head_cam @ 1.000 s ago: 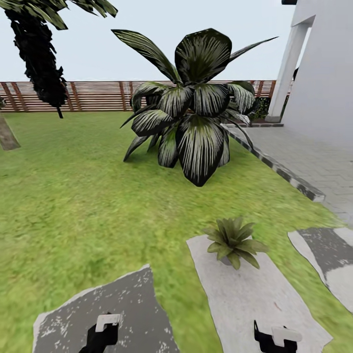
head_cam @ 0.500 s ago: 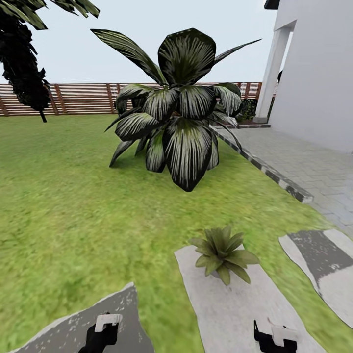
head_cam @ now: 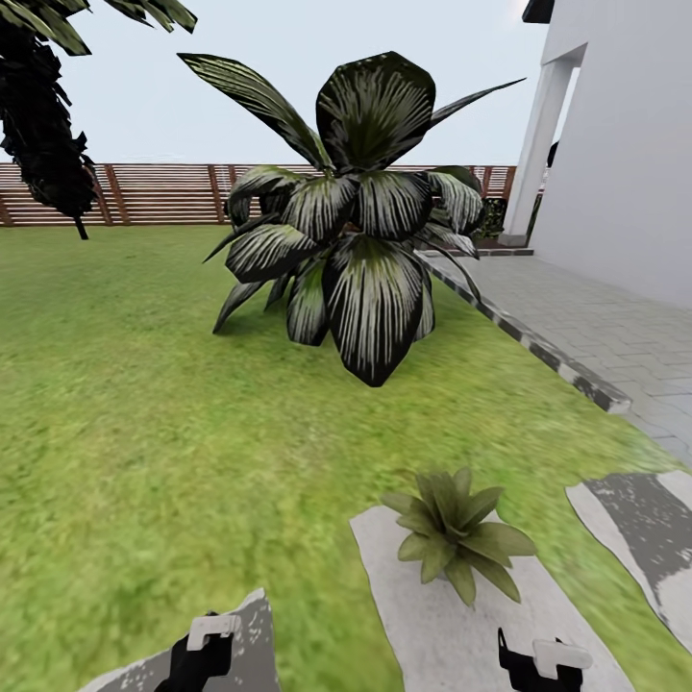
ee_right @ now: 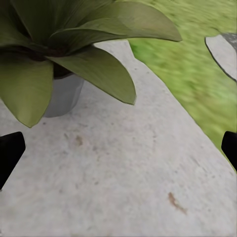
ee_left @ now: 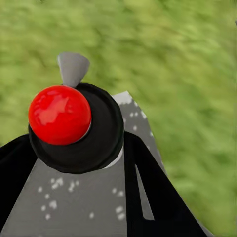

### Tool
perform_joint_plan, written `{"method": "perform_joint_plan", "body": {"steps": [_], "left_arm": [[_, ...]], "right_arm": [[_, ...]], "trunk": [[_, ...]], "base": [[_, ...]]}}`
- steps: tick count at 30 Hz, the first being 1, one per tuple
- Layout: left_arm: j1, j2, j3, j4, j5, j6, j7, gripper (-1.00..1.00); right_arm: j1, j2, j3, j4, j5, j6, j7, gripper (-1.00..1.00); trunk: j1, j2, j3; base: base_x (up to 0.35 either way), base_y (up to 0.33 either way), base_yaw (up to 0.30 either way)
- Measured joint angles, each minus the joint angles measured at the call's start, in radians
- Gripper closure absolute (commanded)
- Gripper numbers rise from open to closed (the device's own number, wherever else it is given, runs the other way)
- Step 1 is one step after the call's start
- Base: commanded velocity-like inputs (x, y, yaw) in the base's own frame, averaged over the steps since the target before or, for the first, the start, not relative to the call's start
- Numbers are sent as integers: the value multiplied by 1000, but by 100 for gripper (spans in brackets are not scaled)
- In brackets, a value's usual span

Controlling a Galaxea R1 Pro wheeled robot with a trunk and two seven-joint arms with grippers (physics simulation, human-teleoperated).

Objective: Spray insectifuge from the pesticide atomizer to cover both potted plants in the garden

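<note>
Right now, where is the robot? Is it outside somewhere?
Yes, it looks like a garden beside a house: green lawn with flat stepping stones, a small potted plant on one stone, a big striped-leaf shrub, and a brown slatted fence at the back.

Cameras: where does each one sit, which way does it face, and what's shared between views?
Head view: on the robot's head, looking forward and down over lawn; both grippers at the near edge.
Left wrist view: along the left gripper, shut on the atomizer, above a dark stone.
Right wrist view: along the open right gripper, facing a pale stone.
Shared: head and right wrist views both show the potted plant.
</note>
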Motion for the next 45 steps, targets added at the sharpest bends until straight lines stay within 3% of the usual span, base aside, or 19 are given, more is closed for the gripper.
{"method": "perform_joint_plan", "body": {"steps": [8, 45], "left_arm": [[0, 0, 0, 0, 0, 3, 2, 100], [0, 1, 1, 0, 0, 3, 3, 100]], "right_arm": [[0, 0, -1, 0, -3, 0, -2, -100], [0, 0, -1, 0, -5, 0, -3, -100]], "trunk": [[0, 0, 0], [0, 0, 0]], "base": [[30, 120, -62], [115, 322, -283]]}}
